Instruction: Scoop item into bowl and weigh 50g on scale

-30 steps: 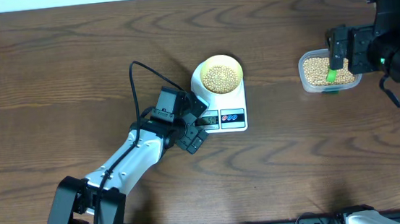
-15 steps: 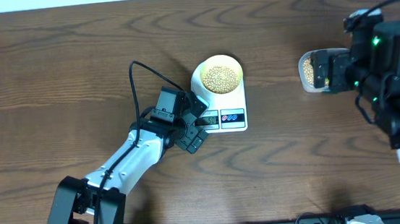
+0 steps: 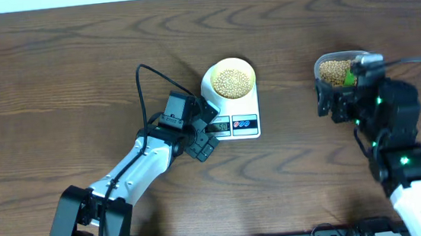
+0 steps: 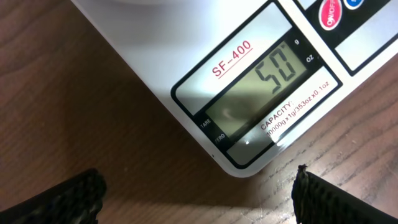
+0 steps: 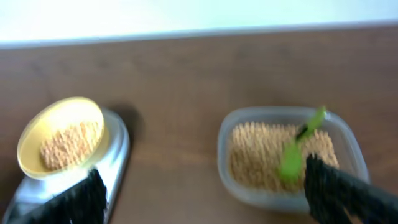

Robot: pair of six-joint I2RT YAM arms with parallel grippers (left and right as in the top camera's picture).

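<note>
Yellow bowl [image 3: 213, 79] sits on the white scale [image 3: 251, 132], holding tan beans [image 3: 231, 81]. More beans fill the clear tub [image 5: 225, 163], with the green scoop [image 5: 292, 158] lying among them. The display [image 4: 258, 93] reads 50, so the weighing looks done. The left gripper [image 4: 199, 205] hovers released by the scale's display corner, and the right gripper [image 5: 205, 199] hangs wide open and empty near the tub. The next move calls for drawing the right arm away without nudging the scale.
</note>
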